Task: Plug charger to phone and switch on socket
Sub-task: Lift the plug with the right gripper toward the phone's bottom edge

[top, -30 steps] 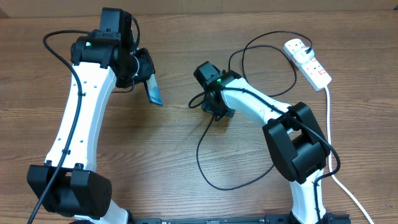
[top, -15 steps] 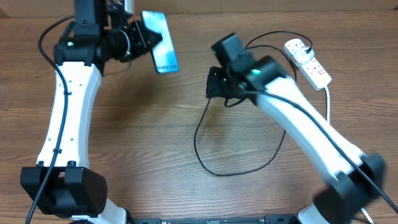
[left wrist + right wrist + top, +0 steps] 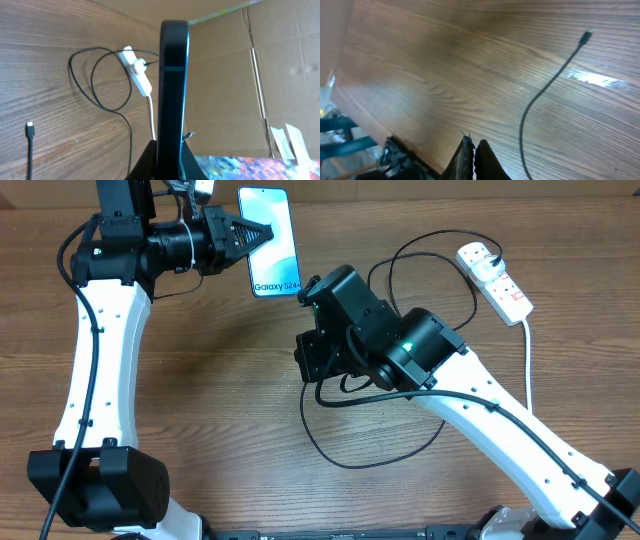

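The left claw is clenched on the phone, gripping one long side edge. The slab juts out from its fingertips and is held up off the counter. The screen faces up, and the long axis runs crosswise to the claw's reach, with the "Galaxy S24" end toward the robot. In the left wrist view the phone stands edge-on between the fingers. A cardboard wall rises close beyond it, and there is open wood on the other side.

The right claw is shut, fingers pressed together. The charger runs just beside its fingers and curves away ahead, ending in the connector tip. Whether the cable is pinched lower down cannot be told. There is bare counter all round that tip. The socket lies well apart, behind the right arm near the far edge, with the white plug seated in it.
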You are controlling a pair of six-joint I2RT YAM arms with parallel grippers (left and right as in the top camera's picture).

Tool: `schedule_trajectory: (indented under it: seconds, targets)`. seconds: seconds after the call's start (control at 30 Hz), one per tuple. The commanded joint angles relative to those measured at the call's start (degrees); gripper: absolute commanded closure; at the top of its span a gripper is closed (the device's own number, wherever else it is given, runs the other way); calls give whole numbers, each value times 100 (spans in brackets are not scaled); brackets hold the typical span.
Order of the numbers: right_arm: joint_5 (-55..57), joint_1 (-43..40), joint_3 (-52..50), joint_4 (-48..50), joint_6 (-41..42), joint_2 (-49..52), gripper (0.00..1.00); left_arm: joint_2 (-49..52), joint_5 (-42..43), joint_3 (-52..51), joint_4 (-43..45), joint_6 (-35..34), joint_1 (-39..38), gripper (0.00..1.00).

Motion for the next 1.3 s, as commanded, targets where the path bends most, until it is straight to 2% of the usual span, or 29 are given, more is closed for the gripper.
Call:
schedule_trajectory:
  seconds: [0.0,0.07,0.13,0.17,0.23,0.27,0.33,0.5,0.7,0.8,1.0,1.17,1.27]
  targets:
    - [553,-138,70,-66,308,-81,96,-37,37,50,-90,234,-33,96]
    - [748,-195,70,-96,487,-81,96,-37,-610,50,-221,229,-28,96]
    - [1001,-225,66,-164,680,-79,91,-37,-1379,48,-459,229,-28,96]
    - [1130,-229,66,-212,785,-79,83,-37,-1805,48,-619,232,-28,96]
    - [1241,-229,66,-264,896,-72,53,-37,-2518,48,-933,256,-48,96]
    - [1231,-234,66,-247,909,-68,42,-37,-2785,48,-1071,299,-70,96]
    - [1073,-282,118,-229,905,-42,31,-37,-3165,48,-1279,437,-114,96]
    - [542,-721,1215,-1056,592,450,30,-37,-3510,48,-1447,533,-131,96]
    - [533,-1187,3790,-2717,52,1884,29,-37,-3506,48,-1451,531,-160,96]
    - [525,-1331,4658,-3104,-4,2717,28,-37,-3501,48,-1458,531,-184,96]
    - [675,-1320,4675,-2533,229,3707,28,-37,-3530,48,-1591,533,-238,96]
    - [1344,-1150,4675,-2424,1276,4411,47,-37,-3757,48,-1711,531,-236,96]
    - [1344,-1064,4675,-2398,1403,4774,51,-37,-4035,48,-1790,516,-225,96]
